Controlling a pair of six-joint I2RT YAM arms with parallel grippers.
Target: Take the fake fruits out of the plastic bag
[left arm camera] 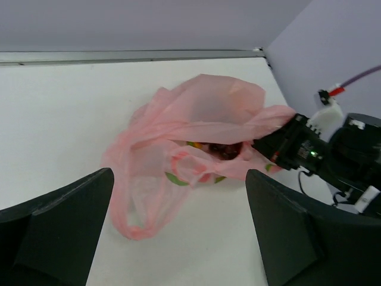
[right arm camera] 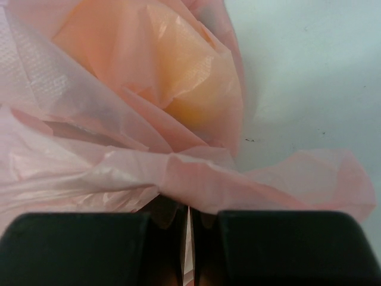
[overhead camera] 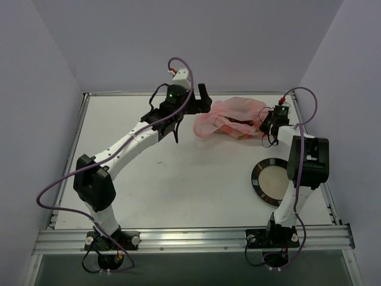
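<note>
Right claw point(right arm camera: 187, 219) clamps one end of the plastic bag point(overhead camera: 229, 116) near the tabletop point(overhead camera: 178, 179) far-right corner, while the empty, wide-open left claw point(left arm camera: 180, 179) faces its other side, fake fruits point(left arm camera: 221, 150) between.

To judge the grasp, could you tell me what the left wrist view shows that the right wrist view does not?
Only the left wrist: the whole translucent pink plastic bag, a dark purple fruit in its mouth, the open left gripper. Only the right wrist: an orange-yellow fruit behind the film, and the fold pinched between shut jaws. Both: the right gripper at the bag, on the white table.
</note>
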